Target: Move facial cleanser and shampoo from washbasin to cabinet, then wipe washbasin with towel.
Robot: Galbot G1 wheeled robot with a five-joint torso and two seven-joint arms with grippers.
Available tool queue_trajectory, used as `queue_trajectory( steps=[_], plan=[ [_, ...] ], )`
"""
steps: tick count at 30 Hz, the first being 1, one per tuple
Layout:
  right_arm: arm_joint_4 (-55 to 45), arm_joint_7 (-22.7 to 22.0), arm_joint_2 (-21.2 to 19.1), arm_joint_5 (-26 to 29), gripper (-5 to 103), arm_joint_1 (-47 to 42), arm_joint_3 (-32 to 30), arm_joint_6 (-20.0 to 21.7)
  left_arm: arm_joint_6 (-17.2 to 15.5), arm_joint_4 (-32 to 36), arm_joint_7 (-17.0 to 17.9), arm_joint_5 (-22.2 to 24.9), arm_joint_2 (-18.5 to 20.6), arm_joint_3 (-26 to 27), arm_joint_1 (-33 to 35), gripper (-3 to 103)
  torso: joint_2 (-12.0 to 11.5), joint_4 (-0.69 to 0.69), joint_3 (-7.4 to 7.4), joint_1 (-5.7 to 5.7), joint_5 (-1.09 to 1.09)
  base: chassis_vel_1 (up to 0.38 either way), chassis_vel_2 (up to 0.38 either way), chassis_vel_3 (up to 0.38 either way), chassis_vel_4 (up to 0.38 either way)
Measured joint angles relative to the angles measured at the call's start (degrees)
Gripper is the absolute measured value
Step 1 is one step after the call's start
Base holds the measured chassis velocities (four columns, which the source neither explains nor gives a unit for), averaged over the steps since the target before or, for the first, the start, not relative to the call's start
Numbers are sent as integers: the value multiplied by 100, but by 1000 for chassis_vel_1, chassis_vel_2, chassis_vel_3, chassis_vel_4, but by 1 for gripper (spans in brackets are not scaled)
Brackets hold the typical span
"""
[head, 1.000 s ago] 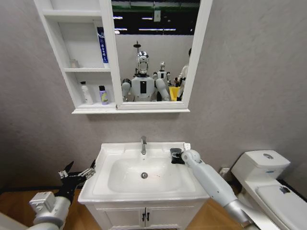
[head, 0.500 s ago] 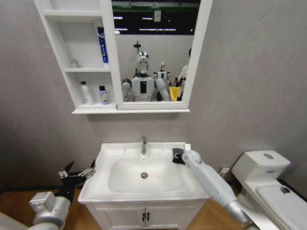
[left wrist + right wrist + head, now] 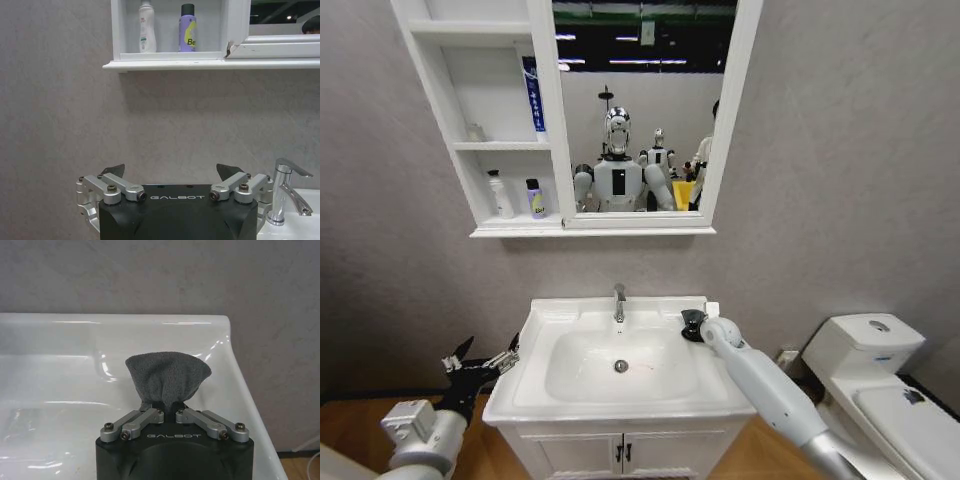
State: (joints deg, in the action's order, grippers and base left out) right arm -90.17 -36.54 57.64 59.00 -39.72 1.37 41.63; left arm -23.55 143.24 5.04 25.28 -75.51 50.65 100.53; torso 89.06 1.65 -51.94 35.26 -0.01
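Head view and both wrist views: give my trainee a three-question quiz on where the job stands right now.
1. True or false: the right gripper is shut on the towel.
2. Where do the two bottles stand? A) on the washbasin rim B) on the lowest shelf of the cabinet C) on the toilet
3. Fill in: the left gripper hangs beside the washbasin with its fingers ____.

Key
1. True: the grey cloth is pinched between its fingers, over the washbasin's back right corner.
2. B: the white and the purple bottle stand side by side there.
3. open, holding nothing.
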Motion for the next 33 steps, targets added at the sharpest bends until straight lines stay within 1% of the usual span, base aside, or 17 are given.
queue_trajectory(
  steps=[1,2,3,4,5,7,10,11,13,18,19,21,22,24,25,28,33],
  plan=[
    [-223,34,-66,-4,5,-99,56,6,0,0,0,0,0,0,0,100,0,0,0,0,0,0,0,0,0],
    [-223,34,-66,-4,5,-99,56,6,0,0,0,0,0,0,0,100,0,0,0,0,0,0,0,0,0],
    [-436,170,-143,-79,5,-229,122,-17,0,0,0,0,0,0,0,100,0,0,0,0,0,0,0,0,0],
    [-576,351,-195,-279,5,-374,190,-163,0,0,0,0,0,0,0,100,0,0,0,0,0,0,0,0,0],
    [-576,351,-195,-279,5,-374,190,-163,0,0,0,0,0,0,0,100,0,0,0,0,0,0,0,0,0],
    [-684,635,-219,-728,5,-627,296,-567,0,0,0,0,0,0,0,100,0,0,0,0,2,0,0,0,0],
    [-771,996,-181,-1183,5,-967,348,-990,0,0,0,0,0,0,0,100,0,0,0,0,1,0,0,0,0],
    [-771,996,-181,-1183,5,-967,348,-990,0,0,0,0,0,0,0,100,0,0,0,0,1,0,0,0,0],
    [-718,1199,-101,-1420,5,-1109,354,-1137,0,0,0,0,0,0,0,100,0,0,0,-1,0,0,0,0,0],
    [-563,1087,118,-1403,5,-1170,374,-1143,0,0,0,0,0,0,0,100,0,0,0,0,0,0,0,0,0],
    [-497,1012,184,-1369,5,-1159,396,-1113,0,0,0,0,0,0,0,100,0,0,0,0,0,0,0,0,0],
    [-249,700,433,-1125,5,-1056,425,-952,0,0,0,0,0,0,0,100,0,0,0,0,0,0,0,0,0],
    [-249,700,433,-1125,5,-1056,425,-952,0,0,0,0,0,0,0,100,0,0,0,0,0,0,0,0,0],
    [45,548,658,-1052,5,-929,431,-855,0,0,0,0,0,0,0,100,0,-1,0,0,0,0,0,0,0],
    [45,548,658,-1052,5,-929,431,-855,0,0,0,0,0,0,0,100,0,-1,0,0,0,0,0,0,0],
    [520,485,946,-1025,5,-756,431,-776,0,0,0,0,0,0,0,100,-1,-2,0,0,1,0,0,0,0],
    [766,532,1049,-1137,5,-705,469,-732,0,0,0,0,0,0,0,100,0,-1,0,0,1,0,0,0,0]
  ],
)
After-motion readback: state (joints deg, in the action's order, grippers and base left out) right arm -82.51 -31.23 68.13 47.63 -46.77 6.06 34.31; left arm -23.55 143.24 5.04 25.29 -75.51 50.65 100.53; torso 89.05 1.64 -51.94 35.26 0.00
